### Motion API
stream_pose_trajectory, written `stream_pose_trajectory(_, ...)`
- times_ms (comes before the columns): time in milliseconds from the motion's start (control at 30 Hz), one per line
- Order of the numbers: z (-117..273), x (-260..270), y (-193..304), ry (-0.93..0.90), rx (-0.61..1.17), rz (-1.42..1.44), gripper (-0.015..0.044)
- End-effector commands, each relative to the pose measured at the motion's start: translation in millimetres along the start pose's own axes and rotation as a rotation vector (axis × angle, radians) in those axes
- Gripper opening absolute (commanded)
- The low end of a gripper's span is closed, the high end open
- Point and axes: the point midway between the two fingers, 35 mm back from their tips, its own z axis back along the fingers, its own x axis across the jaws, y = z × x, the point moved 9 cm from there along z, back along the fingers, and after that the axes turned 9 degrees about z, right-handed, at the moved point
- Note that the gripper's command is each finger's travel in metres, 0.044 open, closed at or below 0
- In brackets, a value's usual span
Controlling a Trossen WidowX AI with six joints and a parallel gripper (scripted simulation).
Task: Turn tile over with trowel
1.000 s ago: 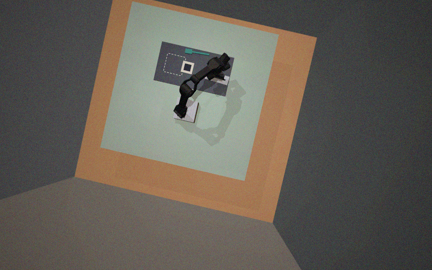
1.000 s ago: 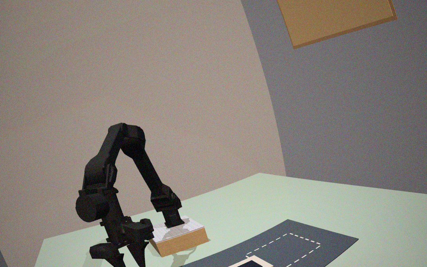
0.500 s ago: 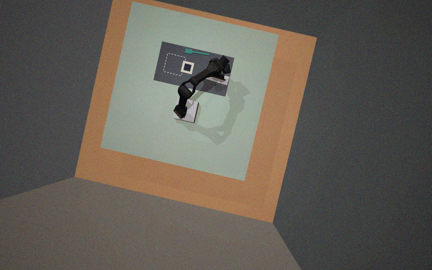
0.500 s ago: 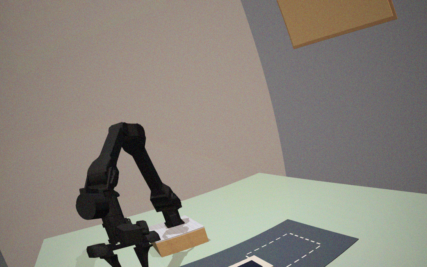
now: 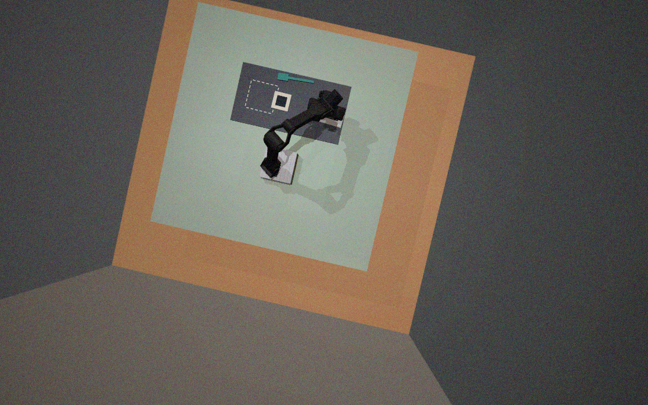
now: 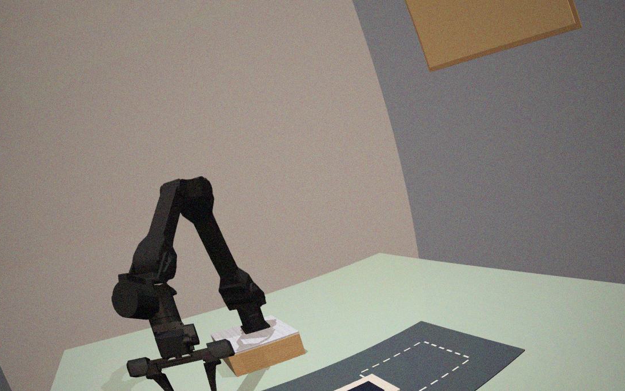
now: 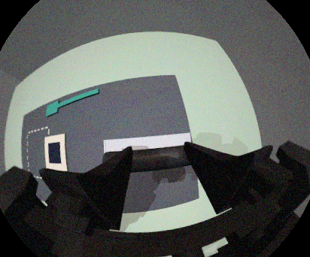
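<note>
The cream tile (image 5: 274, 100) (image 6: 372, 377) (image 7: 63, 154) lies flat with its dark square up. It overlaps one side of the dashed outline (image 6: 468, 359) (image 7: 28, 150). What seems to be the trowel has a thick black handle (image 7: 160, 159) over a pale flat plate (image 5: 334, 122) (image 7: 111, 146), near the mat's end away from the outline. My gripper (image 7: 158, 148) is open and empty above it. In the wrist view the handle lies beyond the fingertips, running across the gap, partly hidden by one finger. Fingertips are cut off in the exterior view.
The dark mat (image 5: 238, 108) (image 6: 494, 350) (image 7: 134, 98) lies on the pale green table. A teal flat tool (image 5: 282, 76) (image 7: 52, 108) with a square head and thin handle lies along the mat's far edge. My base block (image 6: 266, 359) stands beside the mat.
</note>
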Motion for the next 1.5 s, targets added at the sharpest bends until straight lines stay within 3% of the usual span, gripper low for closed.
stream_pose_trajectory(0, 2.1, 1.0, 4.0, 0.009, -0.041, -0.118, 0.03)
stream_pose_trajectory(600, -1.1, -0.9, 40.1, 0.017, -0.144, -0.629, 0.03)
stream_pose_trajectory(1467, -3.6, 36.7, 76.0, -0.229, -0.327, -1.442, 0.03)
